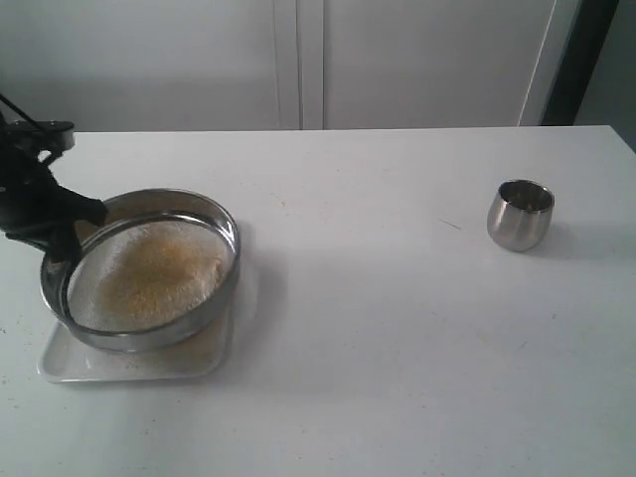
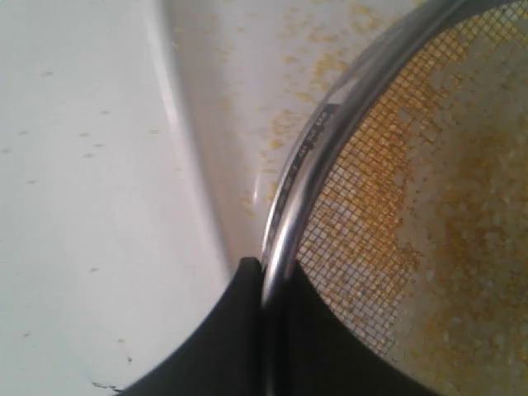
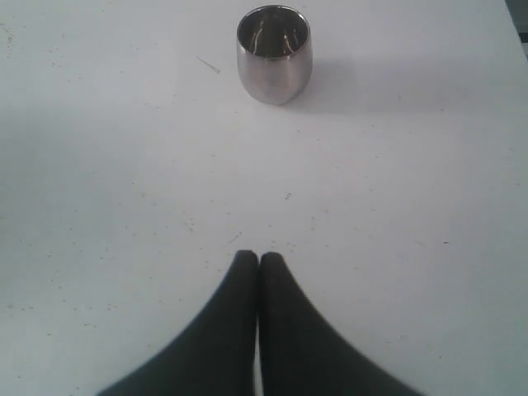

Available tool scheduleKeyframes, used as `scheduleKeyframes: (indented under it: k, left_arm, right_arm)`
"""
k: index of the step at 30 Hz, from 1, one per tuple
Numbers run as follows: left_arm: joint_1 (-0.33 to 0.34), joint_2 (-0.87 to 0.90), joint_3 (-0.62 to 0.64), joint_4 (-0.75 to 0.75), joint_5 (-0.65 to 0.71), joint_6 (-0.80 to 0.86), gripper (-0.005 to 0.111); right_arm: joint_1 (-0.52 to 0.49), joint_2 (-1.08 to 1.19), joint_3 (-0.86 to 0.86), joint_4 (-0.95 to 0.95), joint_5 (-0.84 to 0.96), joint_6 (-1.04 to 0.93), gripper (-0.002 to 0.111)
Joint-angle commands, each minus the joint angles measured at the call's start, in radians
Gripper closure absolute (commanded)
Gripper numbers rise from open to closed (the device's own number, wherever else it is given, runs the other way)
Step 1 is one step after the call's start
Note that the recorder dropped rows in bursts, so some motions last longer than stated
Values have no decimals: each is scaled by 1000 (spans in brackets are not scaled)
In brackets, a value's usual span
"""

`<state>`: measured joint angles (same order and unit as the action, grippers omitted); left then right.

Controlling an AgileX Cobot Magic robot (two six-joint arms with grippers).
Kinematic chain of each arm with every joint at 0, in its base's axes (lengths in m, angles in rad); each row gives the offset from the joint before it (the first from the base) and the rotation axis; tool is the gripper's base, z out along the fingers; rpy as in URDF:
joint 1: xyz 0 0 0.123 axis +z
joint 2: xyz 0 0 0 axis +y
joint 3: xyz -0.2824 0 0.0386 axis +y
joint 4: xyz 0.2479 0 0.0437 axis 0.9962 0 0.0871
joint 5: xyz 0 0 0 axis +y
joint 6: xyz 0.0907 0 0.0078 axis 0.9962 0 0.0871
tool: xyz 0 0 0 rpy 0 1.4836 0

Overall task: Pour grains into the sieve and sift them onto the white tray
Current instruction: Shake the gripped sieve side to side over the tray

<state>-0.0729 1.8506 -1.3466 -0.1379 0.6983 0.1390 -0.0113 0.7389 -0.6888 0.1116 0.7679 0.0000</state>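
Note:
The sieve (image 1: 222, 221), a wide steel ring with mesh bottom, hangs tilted just above the white tray (image 1: 60, 368) at the table's left. The grains (image 1: 149, 273) lie spread over its mesh, golden and pale. My left gripper (image 1: 62, 231) is shut on the sieve's left rim; in the left wrist view the rim (image 2: 307, 157) runs between the black fingers (image 2: 231, 330), and fine yellow grains (image 2: 285, 124) speckle the tray (image 2: 214, 91) below. My right gripper (image 3: 259, 259) is shut on nothing, above bare table, and does not show in the exterior view.
A small rounded steel cup (image 1: 520, 214) stands upright at the right of the table, also ahead of the right gripper as the cup (image 3: 273, 54) with nothing visible inside. A white wall runs behind the table's far edge.

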Motion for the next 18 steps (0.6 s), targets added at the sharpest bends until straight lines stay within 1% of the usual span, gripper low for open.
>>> scheduleKeyframes:
  k: [1,2,3,4,5,6,7,8,9,10,11,12,13,14,15,16,17,18]
  left_arm:
    - [29,18,-2,67,-62,-292,107]
    - [24,17,-4,13,-22,-216,107]
    - [12,13,-4,9,-15,-102,107]
    - [13,11,-2,82,-60,-78,107]
    - [39,14,-2,114,-82,-216,107]
    - [60,12,-2,63,-53,-329,107]
    - [58,12,-2,-11,5,-219,107]
    - [42,12,-2,-84,34,20,107]
    - [39,12,1,-79,0,98,107]
    - [64,16,2,-60,-59,-24,107]
    - [81,19,2,-63,-70,-109,107]
    - [99,23,0,-100,-41,-187,107]
    - [101,23,-4,-162,3,-171,107]
    - [96,20,-4,-209,40,-85,107]
    - [80,14,0,-236,57,84,107]
    - [68,12,3,-228,36,137,107]
    - [69,12,8,-203,4,106,107]
    - [80,14,7,-145,-41,15,107]
  right_arm:
    - [2,-6,3,0,-6,6,108]
    - [2,-6,3,0,-6,6,108]
    - [2,-6,3,0,-6,6,108]
    - [2,-6,3,0,-6,6,108]
    - [2,-6,3,0,-6,6,108]
    - [2,-6,3,0,-6,6,108]
    - [2,-6,3,0,-6,6,108]
    - [2,-6,3,0,-6,6,108]
    - [2,-6,3,0,-6,6,108]
    - [2,-6,3,0,-6,6,108]
    - [2,-6,3,0,-6,6,108]
    - [2,-6,3,0,-6,6,108]
    - [2,-6,3,0,-6,6,108]
    - [2,-6,3,0,-6,6,108]
    - [2,-6,3,0,-6,6,108]
    - [2,-6,3,0,-6,6,108]
    - [2,-6,3,0,-6,6,108]
    - [2,-6,3,0,-6,6,108]
